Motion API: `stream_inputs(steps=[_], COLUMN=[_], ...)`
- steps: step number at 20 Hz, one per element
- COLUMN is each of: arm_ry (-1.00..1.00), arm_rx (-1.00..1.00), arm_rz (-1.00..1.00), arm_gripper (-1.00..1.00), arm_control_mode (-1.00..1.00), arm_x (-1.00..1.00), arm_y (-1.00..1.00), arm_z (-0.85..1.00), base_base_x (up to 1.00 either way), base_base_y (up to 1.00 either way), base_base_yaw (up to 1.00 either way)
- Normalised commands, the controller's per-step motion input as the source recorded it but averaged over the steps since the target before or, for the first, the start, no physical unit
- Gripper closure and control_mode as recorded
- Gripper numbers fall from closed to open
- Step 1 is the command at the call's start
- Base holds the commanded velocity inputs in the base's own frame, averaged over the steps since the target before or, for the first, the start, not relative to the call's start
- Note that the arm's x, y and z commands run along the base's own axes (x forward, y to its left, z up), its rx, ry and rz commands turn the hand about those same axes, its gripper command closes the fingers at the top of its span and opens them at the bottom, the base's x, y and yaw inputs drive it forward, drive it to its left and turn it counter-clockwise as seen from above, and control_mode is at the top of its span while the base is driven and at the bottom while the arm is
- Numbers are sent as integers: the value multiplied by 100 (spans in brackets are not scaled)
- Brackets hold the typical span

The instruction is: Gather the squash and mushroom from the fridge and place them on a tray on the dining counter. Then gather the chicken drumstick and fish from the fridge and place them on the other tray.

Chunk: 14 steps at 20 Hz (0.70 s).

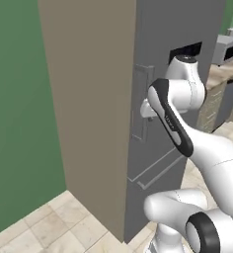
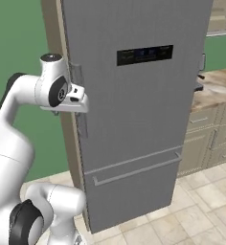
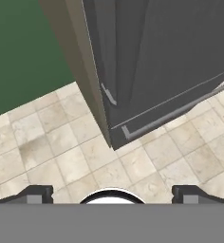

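The fridge [image 2: 134,119] stands tall and grey with its door shut and a black display panel [image 2: 144,54] on the door. Its long vertical handle [image 2: 81,127] runs down the door's left edge. My gripper [image 2: 80,104] sits right at this handle about halfway up, also seen from the other side as gripper [image 1: 146,109]. In the hand view the camera looks down along the fridge [image 3: 180,57] and handle [image 3: 104,57] to the floor. There my gripper [image 3: 114,193] is open, fingertips [image 3: 35,193] wide apart with nothing between them. Squash, mushroom, chicken drumstick, fish, both trays and the dining counter are out of view.
A beige panel [image 1: 89,99] flanks the fridge on the left, with a green wall [image 1: 15,123] behind. A lower drawer with a horizontal bar [image 2: 134,172] sits below the door. A wall counter with cabinets [image 2: 210,129] stands to the right. Tiled floor [image 3: 47,152] lies below.
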Motion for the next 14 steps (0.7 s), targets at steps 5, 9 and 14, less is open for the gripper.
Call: stream_inputs(steps=[5,9,14], arm_ry=[0,0,-2], arm_rx=[0,0,0], arm_rz=[0,0,-1], arm_gripper=[-100,-100,-100], arm_control_mode=[100,100,-100], arm_x=[0,0,9], arm_y=[0,0,2], arm_z=[0,0,-5], base_base_x=[16,11,0], base_base_y=[27,1,2], base_base_yaw=[-22,-16,-2])
